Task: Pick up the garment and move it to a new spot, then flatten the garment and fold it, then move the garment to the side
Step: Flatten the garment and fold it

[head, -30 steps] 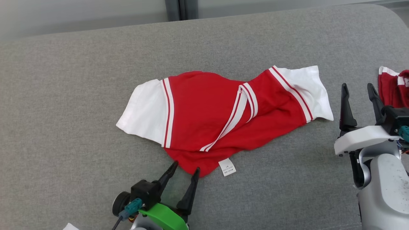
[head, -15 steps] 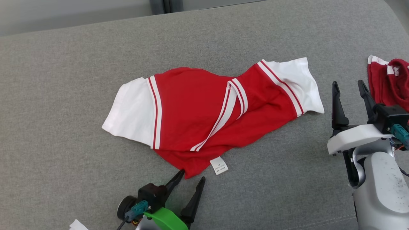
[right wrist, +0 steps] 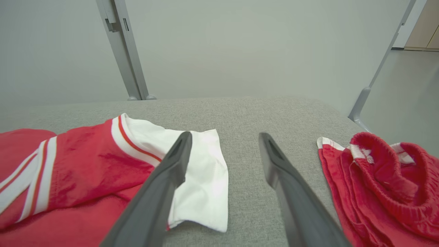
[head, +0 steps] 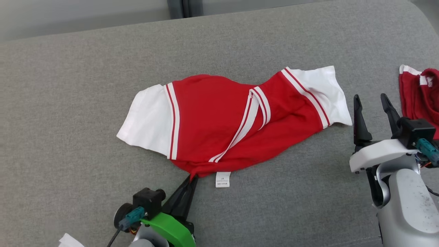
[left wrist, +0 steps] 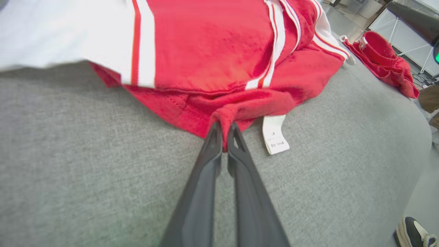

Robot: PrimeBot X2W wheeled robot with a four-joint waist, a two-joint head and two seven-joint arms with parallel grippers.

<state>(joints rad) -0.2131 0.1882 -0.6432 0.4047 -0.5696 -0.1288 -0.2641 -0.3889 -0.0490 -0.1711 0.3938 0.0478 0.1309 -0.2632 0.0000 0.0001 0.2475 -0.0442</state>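
The garment (head: 223, 120) is a red shirt with white sleeves and white stripes, lying crumpled across the grey cushion (head: 68, 85). My left gripper (head: 192, 178) is shut on the garment's near red hem. The left wrist view shows the red cloth (left wrist: 205, 51) bunched and pinched between the two dark fingers (left wrist: 223, 132), with a white label (left wrist: 274, 135) lying just to the right. My right gripper (head: 372, 99) stands open above the cushion, just right of the white sleeve (right wrist: 202, 164), with nothing between its fingers.
A second red piece of clothing (head: 420, 91) with a gathered waistband (right wrist: 387, 181) lies crumpled at the cushion's right edge. A grey wall and metal post (right wrist: 120, 48) stand behind the cushion. A shoe (left wrist: 415, 233) shows on the floor beyond the cushion's edge.
My left gripper has closed on the garment's near hem, bunching it and shifting the label. The head camera has moved slightly. The right gripper stays open.
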